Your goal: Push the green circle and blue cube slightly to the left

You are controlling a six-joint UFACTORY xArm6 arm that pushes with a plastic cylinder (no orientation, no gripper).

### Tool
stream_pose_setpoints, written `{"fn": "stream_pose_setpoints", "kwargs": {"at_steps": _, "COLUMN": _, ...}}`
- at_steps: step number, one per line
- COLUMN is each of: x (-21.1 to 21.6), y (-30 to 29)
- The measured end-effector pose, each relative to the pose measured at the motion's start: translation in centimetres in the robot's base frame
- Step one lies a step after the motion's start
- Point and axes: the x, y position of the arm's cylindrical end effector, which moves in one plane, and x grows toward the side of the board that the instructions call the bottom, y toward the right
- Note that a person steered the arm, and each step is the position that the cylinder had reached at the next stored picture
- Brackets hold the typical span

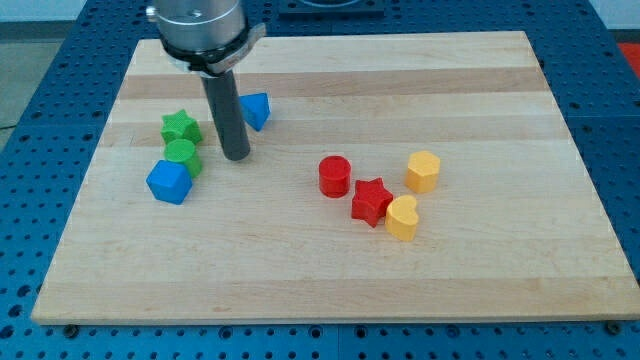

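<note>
The green circle point(184, 156) sits at the board's left, touching the blue cube point(168, 182) just below and left of it. A green star point(180, 127) lies right above the circle. My tip point(236, 156) rests on the board a short way to the right of the green circle, level with it and apart from it. A second blue block point(256, 110), of an angular shape, lies just above and right of the rod.
A red cylinder point(334, 176), a red star point(371, 201), a yellow heart point(402, 217) and a yellow hexagon block point(423, 171) cluster right of the middle. The wooden board point(330, 280) lies on a blue perforated table.
</note>
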Motion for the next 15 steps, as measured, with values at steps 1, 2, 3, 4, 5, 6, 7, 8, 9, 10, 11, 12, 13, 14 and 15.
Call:
{"fn": "stream_pose_setpoints", "kwargs": {"at_steps": 1, "x": 0.0, "y": -2.1}}
{"fn": "stream_pose_setpoints", "kwargs": {"at_steps": 2, "x": 0.1, "y": -3.7}}
{"fn": "stream_pose_setpoints", "kwargs": {"at_steps": 3, "x": 0.2, "y": -5.6}}
{"fn": "stream_pose_setpoints", "kwargs": {"at_steps": 4, "x": 0.2, "y": -6.9}}
{"fn": "stream_pose_setpoints", "kwargs": {"at_steps": 5, "x": 0.2, "y": -7.4}}
{"fn": "stream_pose_setpoints", "kwargs": {"at_steps": 6, "x": -0.1, "y": -6.0}}
{"fn": "stream_pose_setpoints", "kwargs": {"at_steps": 7, "x": 0.3, "y": -0.8}}
{"fn": "stream_pose_setpoints", "kwargs": {"at_steps": 8, "x": 2.4, "y": 0.7}}
{"fn": "stream_pose_setpoints", "kwargs": {"at_steps": 9, "x": 4.2, "y": 0.6}}
{"fn": "stream_pose_setpoints", "kwargs": {"at_steps": 10, "x": 5.2, "y": -0.4}}
{"fn": "stream_pose_setpoints", "kwargs": {"at_steps": 11, "x": 5.4, "y": -1.7}}
{"fn": "stream_pose_setpoints", "kwargs": {"at_steps": 12, "x": 5.4, "y": -3.4}}
{"fn": "stream_pose_setpoints", "kwargs": {"at_steps": 13, "x": 5.4, "y": -5.5}}
{"fn": "stream_pose_setpoints", "kwargs": {"at_steps": 14, "x": 5.4, "y": -6.0}}
{"fn": "stream_pose_setpoints", "kwargs": {"at_steps": 15, "x": 5.4, "y": -6.0}}
